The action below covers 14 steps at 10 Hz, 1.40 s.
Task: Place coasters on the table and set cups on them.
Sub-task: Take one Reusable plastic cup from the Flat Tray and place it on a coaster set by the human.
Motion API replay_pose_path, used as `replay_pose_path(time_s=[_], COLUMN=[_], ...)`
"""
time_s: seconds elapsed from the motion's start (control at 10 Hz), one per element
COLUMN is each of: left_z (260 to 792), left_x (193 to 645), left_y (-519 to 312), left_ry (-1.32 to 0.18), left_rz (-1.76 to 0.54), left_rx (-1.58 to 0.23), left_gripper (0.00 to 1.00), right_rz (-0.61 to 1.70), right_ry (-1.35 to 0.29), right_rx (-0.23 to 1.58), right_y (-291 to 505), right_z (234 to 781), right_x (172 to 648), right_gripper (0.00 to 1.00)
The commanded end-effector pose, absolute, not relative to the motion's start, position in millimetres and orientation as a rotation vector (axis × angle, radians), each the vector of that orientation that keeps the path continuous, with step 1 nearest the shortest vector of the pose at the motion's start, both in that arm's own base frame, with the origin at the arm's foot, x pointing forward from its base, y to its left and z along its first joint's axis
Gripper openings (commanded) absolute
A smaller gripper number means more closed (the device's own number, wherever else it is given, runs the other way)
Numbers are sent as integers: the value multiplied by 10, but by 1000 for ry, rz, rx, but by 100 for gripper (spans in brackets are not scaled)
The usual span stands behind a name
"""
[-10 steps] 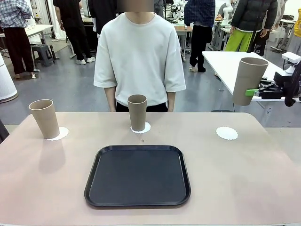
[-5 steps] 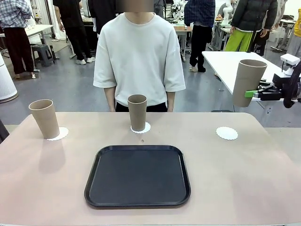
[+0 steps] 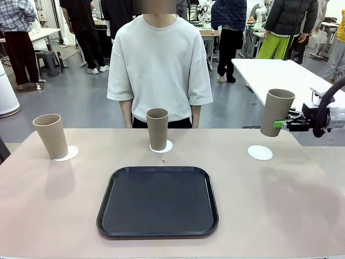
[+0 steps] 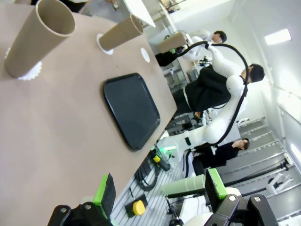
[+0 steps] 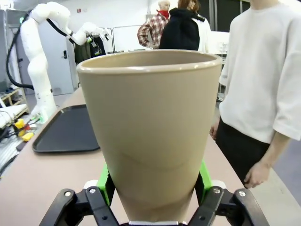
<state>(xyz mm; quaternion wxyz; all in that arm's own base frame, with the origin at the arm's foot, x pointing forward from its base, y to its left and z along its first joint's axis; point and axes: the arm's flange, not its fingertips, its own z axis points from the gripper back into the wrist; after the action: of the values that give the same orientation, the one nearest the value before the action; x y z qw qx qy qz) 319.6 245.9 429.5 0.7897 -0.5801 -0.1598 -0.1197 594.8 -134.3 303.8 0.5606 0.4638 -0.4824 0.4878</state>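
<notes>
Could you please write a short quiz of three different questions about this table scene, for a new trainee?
1. True or false: the right pincer holds a cup above the table.
2. How many coasters carry no cup? A) none B) one C) two
3. Fill in: the black tray carries ____ cups.

Key
1. True: its green pads clamp the cup's lower part, clear of the tabletop.
2. B: the right coaster is bare; the left cup and the middle cup each stand on one.
3. No: it lies bare.
</notes>
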Motion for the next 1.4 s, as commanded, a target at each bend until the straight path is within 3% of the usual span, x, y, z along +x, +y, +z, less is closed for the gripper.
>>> replay_pose_path(time_s=[0.0,1.0,1.3], left_z=[4309,4309,4309], left_x=[3185,3185,3185], left_y=[2474,2474,2474], left_ry=[-354,-354,-354], left_rz=[-258,-258,-258], left_rx=[-1249,-1249,-1249], left_gripper=[100,100,100], right_rz=[1173,1090,1099], right_ry=[-1112,-980,-1038], right_rx=[1067,1163,1125], right_y=[-1320,-1279,-1280], right_z=[2896,2457,2412], right_x=[6127,6125,6121], right_gripper=[81,81,81])
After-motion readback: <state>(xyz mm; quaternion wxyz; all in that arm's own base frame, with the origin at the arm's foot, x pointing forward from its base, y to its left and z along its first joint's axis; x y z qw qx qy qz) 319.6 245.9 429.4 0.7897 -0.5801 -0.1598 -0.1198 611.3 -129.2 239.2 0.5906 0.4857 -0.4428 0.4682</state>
